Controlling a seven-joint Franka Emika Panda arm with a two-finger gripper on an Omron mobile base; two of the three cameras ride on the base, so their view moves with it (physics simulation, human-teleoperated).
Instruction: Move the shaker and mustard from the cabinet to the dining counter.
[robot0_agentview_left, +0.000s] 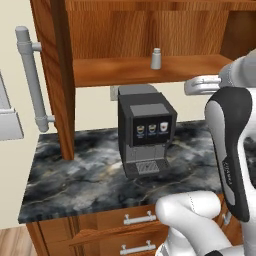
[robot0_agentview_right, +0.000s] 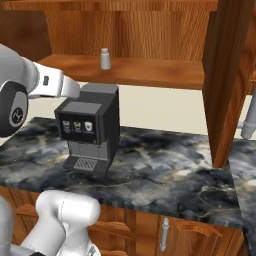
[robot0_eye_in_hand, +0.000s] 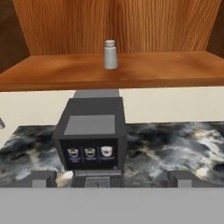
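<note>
Presently, the shaker (robot0_agentview_left: 156, 59) is standing upright on the open shelf of the cabinet (robot0_agentview_left: 145, 71), near the middle of the board and apart from the back panel. The mustard is not being sighted on the visible stretch of shelf.

Handling judgement: the shaker is appearing small, rigid and light, with a smooth tapered body that may be slippery. A grip across the lower, wider part of the body, below the paler rounded top, is looking soundest; a hold high on the taper is risking a squeeze-out, and a side nudge could be tipping it.

The gripper (robot0_eye_in_hand: 111, 183) is sitting with its two dark fingertips (robot0_eye_in_hand: 40, 180) spread wide and holding nothing, aimed toward the shelf from well back.

Surroundings: a black coffee machine (robot0_agentview_left: 145, 132) is standing on the marbled counter (robot0_agentview_left: 75, 175) directly below the shaker, its top just under the shelf edge. It is lying between the hand and the shelf, so a low, straight approach is likely meeting it. The open cabinet door (robot0_agentview_right: 227, 75) with its grey bar handle (robot0_agentview_left: 31, 80) is bounding the opening at the sides.
</note>
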